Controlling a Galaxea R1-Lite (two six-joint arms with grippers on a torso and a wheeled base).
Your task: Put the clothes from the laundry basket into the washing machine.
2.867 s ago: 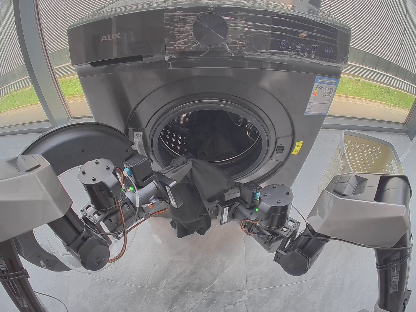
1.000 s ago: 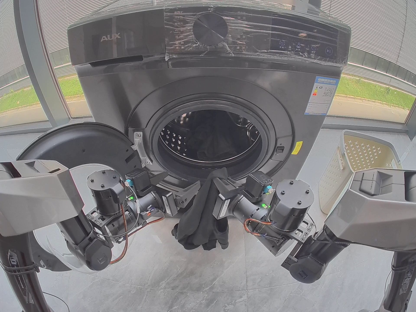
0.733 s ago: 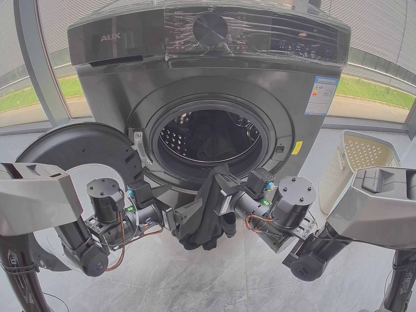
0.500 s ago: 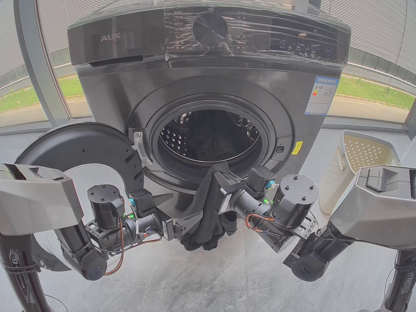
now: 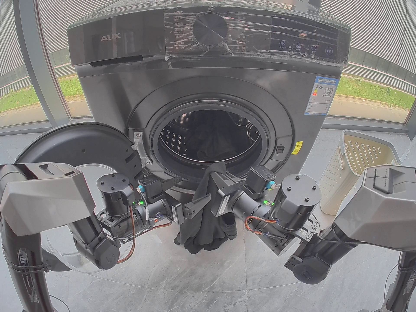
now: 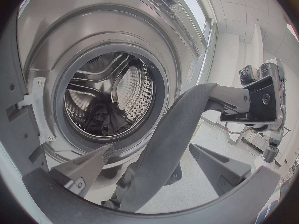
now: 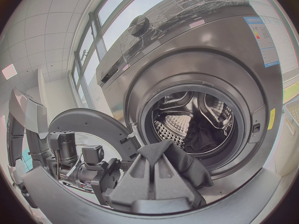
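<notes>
A dark garment [image 5: 208, 222] hangs from my right gripper [image 5: 215, 177], which is shut on its top just below the washing machine's [image 5: 208, 83] open drum mouth. In the right wrist view the shut fingers [image 7: 146, 175] pinch the cloth [image 7: 183, 164]. My left gripper [image 5: 195, 189] is open beside it. In the left wrist view the hanging cloth [image 6: 168, 140] passes between its spread fingers [image 6: 90, 162], not touching either. More dark clothes [image 5: 208, 137] lie inside the drum. The pale laundry basket [image 5: 368, 152] stands at the right.
The round machine door [image 5: 73, 146] is swung open to the left, close behind my left arm. Bare tiled floor [image 5: 208, 278] lies in front of the machine. Windows run behind it.
My left gripper let go of the garment, dropped low, then rose and moved right with its fingers open around the cloth. The right gripper lifted the garment's top toward the drum rim.
</notes>
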